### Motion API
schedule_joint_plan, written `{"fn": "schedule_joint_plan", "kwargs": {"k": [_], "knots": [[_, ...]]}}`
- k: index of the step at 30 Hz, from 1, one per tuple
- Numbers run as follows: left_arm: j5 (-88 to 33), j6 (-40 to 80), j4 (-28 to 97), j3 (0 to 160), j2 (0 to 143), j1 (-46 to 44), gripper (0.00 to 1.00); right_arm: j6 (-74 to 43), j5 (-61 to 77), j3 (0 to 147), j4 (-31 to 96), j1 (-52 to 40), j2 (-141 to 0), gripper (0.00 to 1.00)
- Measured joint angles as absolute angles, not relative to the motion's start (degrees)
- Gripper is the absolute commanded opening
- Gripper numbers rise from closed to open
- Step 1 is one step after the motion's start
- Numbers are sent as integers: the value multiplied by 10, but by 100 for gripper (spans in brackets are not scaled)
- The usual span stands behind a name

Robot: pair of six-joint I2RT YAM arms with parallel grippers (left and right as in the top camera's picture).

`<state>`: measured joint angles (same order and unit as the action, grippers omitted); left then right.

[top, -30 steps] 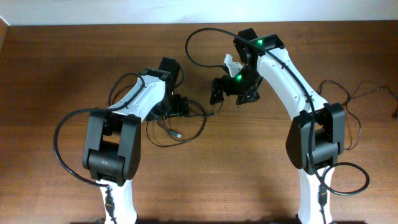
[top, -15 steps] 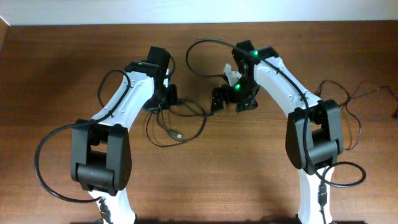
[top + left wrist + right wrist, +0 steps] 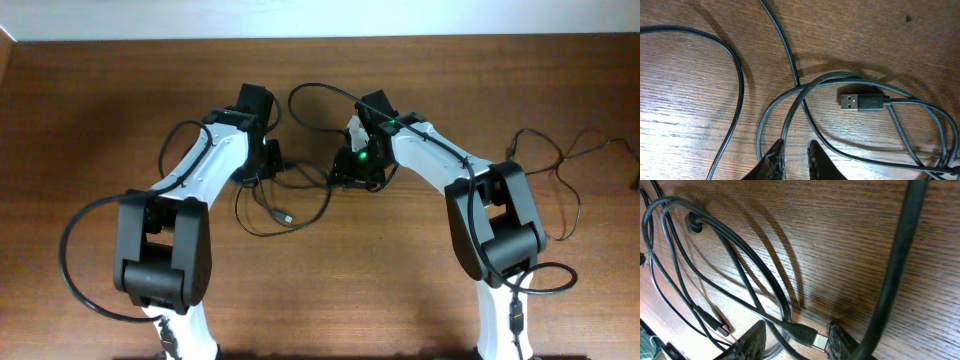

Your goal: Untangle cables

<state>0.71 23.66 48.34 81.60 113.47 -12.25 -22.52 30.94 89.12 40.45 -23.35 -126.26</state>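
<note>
The cables [image 3: 292, 196] lie as a tangle of thin dark loops on the wooden table between my two arms. My left gripper [image 3: 270, 165] hovers at the tangle's left edge. In the left wrist view its fingertips [image 3: 795, 150] stand a narrow gap apart with bare wood between them. A grey cable loop [image 3: 790, 115] runs down to the left fingertip, and a USB plug [image 3: 862, 101] lies to the right. My right gripper [image 3: 352, 172] is at the tangle's right edge. It [image 3: 797, 336] is open around another USB plug [image 3: 807, 334], whose metal tip is near the right finger.
A thick black arm cable [image 3: 895, 265] crosses the right wrist view and arcs above the right arm [image 3: 320, 92]. More thin dark cords [image 3: 565, 165] trail on the table at the far right. The left arm's own cable [image 3: 85, 250] loops at the lower left.
My right arm has come down and inward to the tangle. The left jaws have narrowed to a small gap. The right jaws have narrowed around a USB plug.
</note>
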Motion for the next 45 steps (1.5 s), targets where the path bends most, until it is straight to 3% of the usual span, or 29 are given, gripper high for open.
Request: {"fn": "schedule_joint_plan", "kwargs": {"k": [2,4,13,17,21,24,25,26,27,28,33,39,45], "knots": [[7,237,477,806,1135,-123,21,-226,309,891,404,-234,-1263,40],[9,236,475,803,1135,-123,23,-226,309,891,404,-234,-1263,48],[42,238,472,802,1135,-124,36,-233,274,890,374,-227,-1261,44],[46,239,473,801,1135,-128,29,-234,219,891,368,-227,-1255,47],[46,241,482,801,1135,-128,31,-235,193,893,370,-226,-1254,30],[46,241,481,799,1135,-128,34,-232,179,892,377,-225,-1254,9],[46,241,473,793,1135,-128,34,-234,173,892,379,-225,-1254,8],[46,241,465,786,1135,-128,26,-234,169,891,381,-225,-1254,8],[46,241,460,780,1135,-128,2,-235,168,891,382,-224,-1254,4],[45,241,459,777,1135,-128,0,-235,168,891,384,-224,-1254,4],[-9,213,452,776,1135,-128,0,-206,236,889,390,-216,-1254,4],[-164,162,449,777,1135,-80,0,-128,525,889,412,-135,-1255,4],[-248,135,447,777,1135,-69,0,-116,559,889,455,-163,-1255,4]]}}
